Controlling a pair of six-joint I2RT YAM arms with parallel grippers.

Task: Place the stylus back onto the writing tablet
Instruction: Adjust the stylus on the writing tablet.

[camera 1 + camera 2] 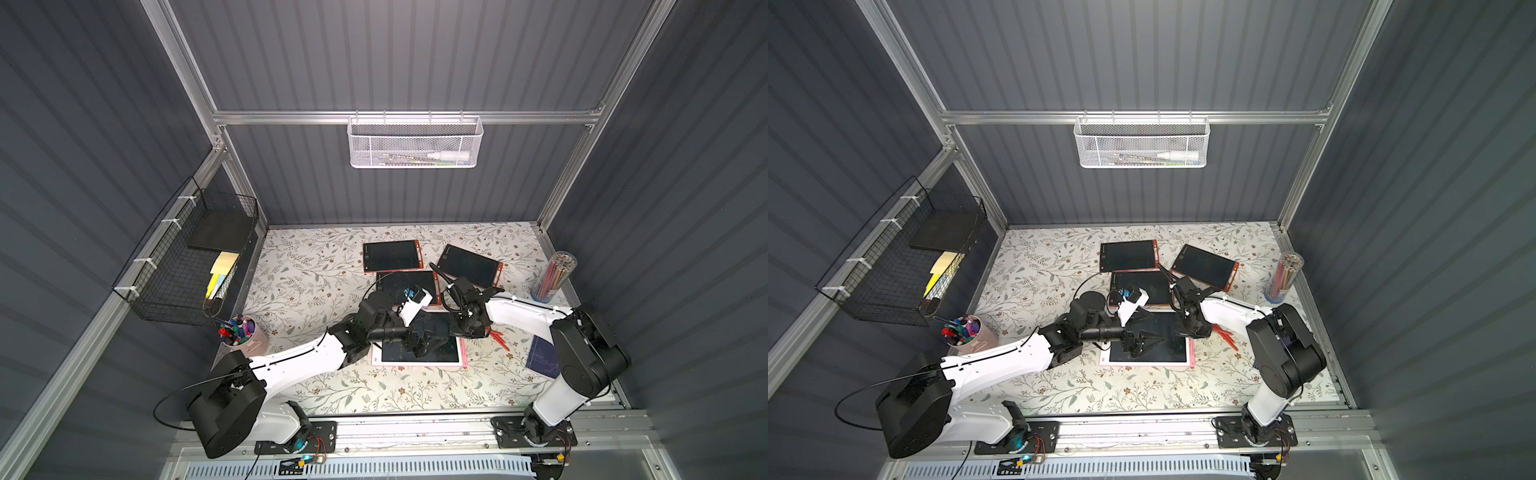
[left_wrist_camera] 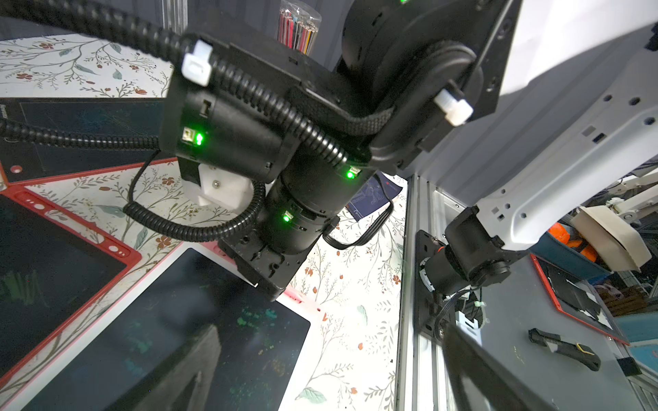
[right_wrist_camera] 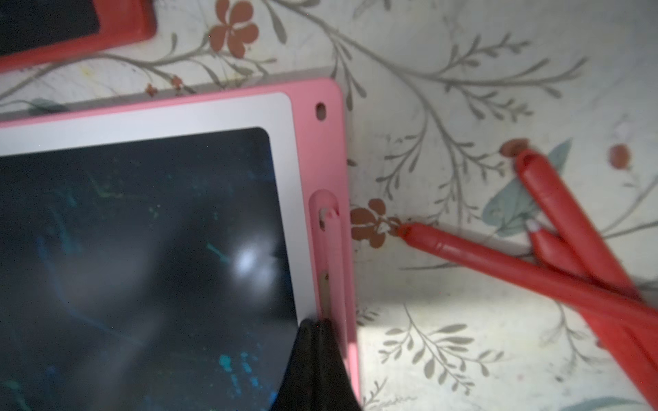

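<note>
You see the right fingers (image 3: 309, 356) pressed fully together, with nothing between them. Their joined tips rest on the pink-framed writing tablet (image 3: 317, 142), right at the side groove of its frame. The slim pink stylus (image 3: 332, 256) lies flat inside this groove, along the edge of the dark screen. It starts at the fingertips and runs straight away from them. Its near end either touches them or is hidden just under them; you cannot tell which. So the stylus sits in the tablet and is not gripped.

Three red plastic styluses (image 3: 498, 265) lie crossed on the flower-patterned desk (image 3: 463, 338). They are near the right fingers, on the side away from the screen, and apart from the tablet.

The left fingers (image 2: 199, 356) are spread wide and hold nothing. In both top views they hang above the dark screen of the same tablet. The pink stylus is beyond them, at the tablet edge nearer to the right fingers.
</note>
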